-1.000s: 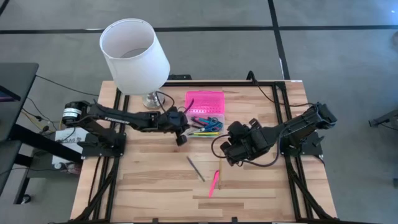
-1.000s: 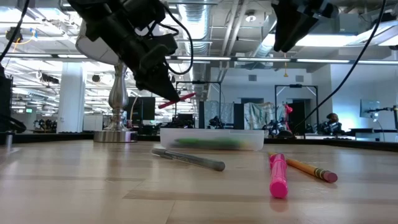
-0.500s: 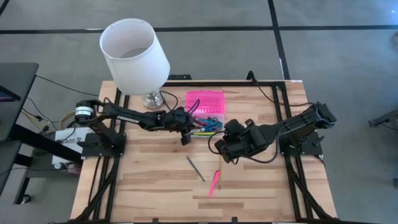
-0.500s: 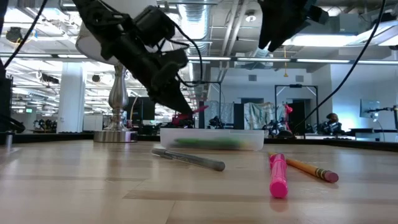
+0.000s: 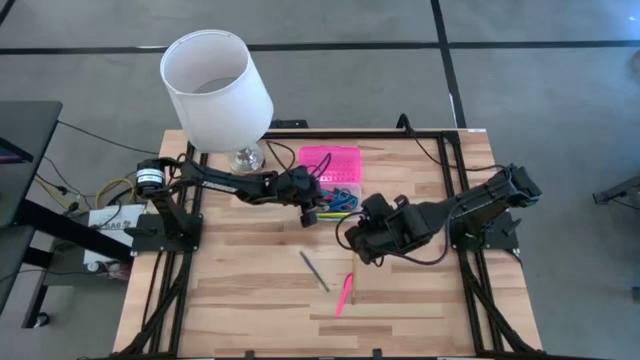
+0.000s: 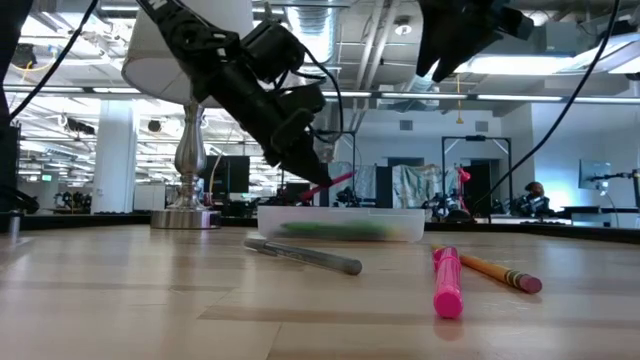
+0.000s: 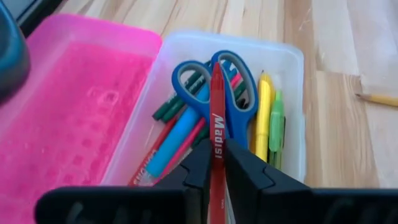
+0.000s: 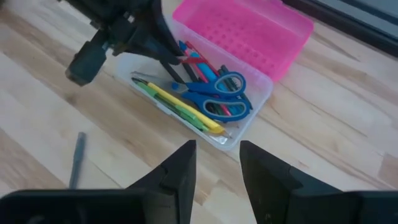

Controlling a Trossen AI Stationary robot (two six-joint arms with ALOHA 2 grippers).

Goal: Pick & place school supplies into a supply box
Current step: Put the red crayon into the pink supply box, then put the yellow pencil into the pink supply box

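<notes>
The supply box stands open at the table's far middle, its clear base (image 5: 338, 203) beside its pink lid (image 5: 328, 160). In the base lie blue-handled scissors (image 7: 217, 78) and several pens and markers (image 8: 186, 99). My left gripper (image 5: 310, 212) hangs just above the base's left end, shut on a red pencil (image 7: 217, 121). My right gripper (image 5: 352, 240) hovers open, well above the table, near the box's right side, with nothing between its fingers (image 8: 183, 165). A grey pen (image 5: 315, 270), a pink marker (image 5: 343, 293) and a yellow pencil (image 6: 500, 271) lie flat on the table. My left gripper pinches the red pencil's shaft (image 7: 217, 149) between its two fingers. The fingers (image 6: 300, 165) slant down from the table's left and lie across the pencil. Its free end (image 6: 340, 180) sticks out past the fingertips over the box, lifted clear of the rim.
A lamp with a white shade (image 5: 215, 85) and metal foot (image 5: 245, 158) stands at the far left, close behind my left arm. Black frame rails (image 5: 455, 180) run along both table sides. Bare wood lies at the near edge.
My left gripper has carried the red pencil toward the table's right and down, from beside the box to just over its clear base, rolling a little. My right gripper has stayed where it was but its wrist has turned slightly.
</notes>
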